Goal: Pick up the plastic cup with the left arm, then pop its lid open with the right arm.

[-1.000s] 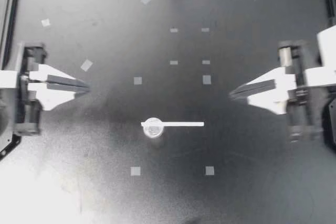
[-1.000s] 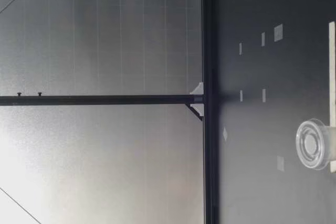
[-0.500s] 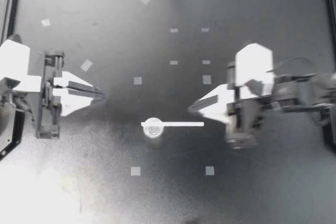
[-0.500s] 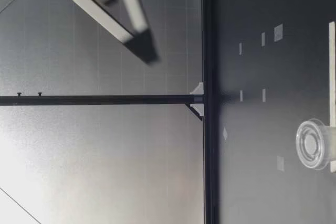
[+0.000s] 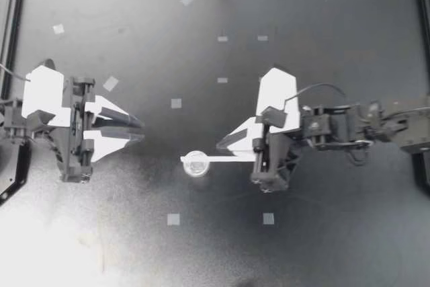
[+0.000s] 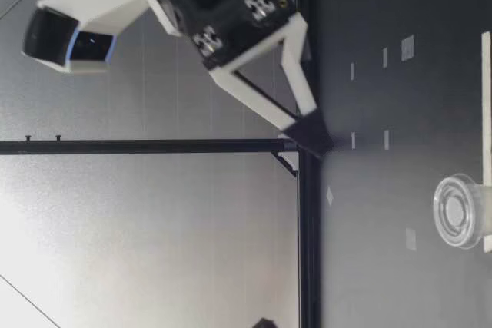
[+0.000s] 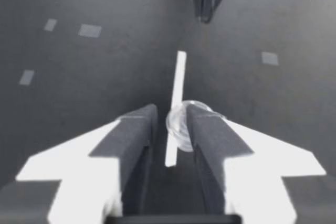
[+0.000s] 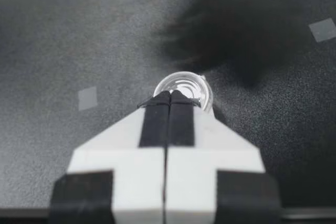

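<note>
A tool [image 6: 311, 134], tips seemingly together, hangs tilted above the table [image 6: 384, 266]; clear dish [image 6: 459, 211] beside white strip [image 6: 486, 90]

We see a black table [image 5: 336, 247] on which lie a thin white strip [image 5: 232, 158], a small clear round dish [image 5: 195, 165] at one end of it, and little grey tape squares [image 5: 173, 219] scattered around.

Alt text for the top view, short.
Seen from above, the shut right end effector hangs over one end of a white strip whose other end meets a small clear round dish on a black table. The open left end effector points toward the dish, apart from it.
</note>
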Controlling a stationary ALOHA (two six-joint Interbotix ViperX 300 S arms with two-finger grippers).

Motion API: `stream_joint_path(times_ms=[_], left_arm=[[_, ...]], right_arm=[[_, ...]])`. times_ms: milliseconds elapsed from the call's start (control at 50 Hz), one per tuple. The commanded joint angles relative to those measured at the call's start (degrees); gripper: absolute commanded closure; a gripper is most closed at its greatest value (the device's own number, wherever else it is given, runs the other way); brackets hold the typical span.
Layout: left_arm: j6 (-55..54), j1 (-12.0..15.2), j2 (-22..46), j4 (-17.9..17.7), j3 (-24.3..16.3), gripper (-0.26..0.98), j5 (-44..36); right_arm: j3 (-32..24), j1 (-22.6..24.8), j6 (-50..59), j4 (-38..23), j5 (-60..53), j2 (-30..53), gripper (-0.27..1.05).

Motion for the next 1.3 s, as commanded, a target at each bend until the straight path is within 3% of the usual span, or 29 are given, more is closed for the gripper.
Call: stream_joint_path(times_ms=[0, 300, 720, 1280], left_arm=[[-0.1, 0.1, 1.6, 0.1, -0.8, 0.32, -1.3], [0.4, -0.8, 10.9, 0.3, -3.9, 0.23, -1.4], [2.4, -3.3, 21.7, 1.0, -7.9, 0.22, -1.5], [2.9, -3.4, 26.2, 1.1, -9.5, 0.14, -1.4]], right_arm=[[-1.8, -0.6, 0.4, -0.1, -0.5, 0.4, 0.85], [-3.9, -0.7, 3.2, -0.1, -0.6, 4.8, 0.85], [-5.3, -0.8, 5.6, -0.2, -0.6, 8.3, 0.85], [-7.0, -0.7, 6.0, -0.2, -0.5, 10.7, 0.85]])
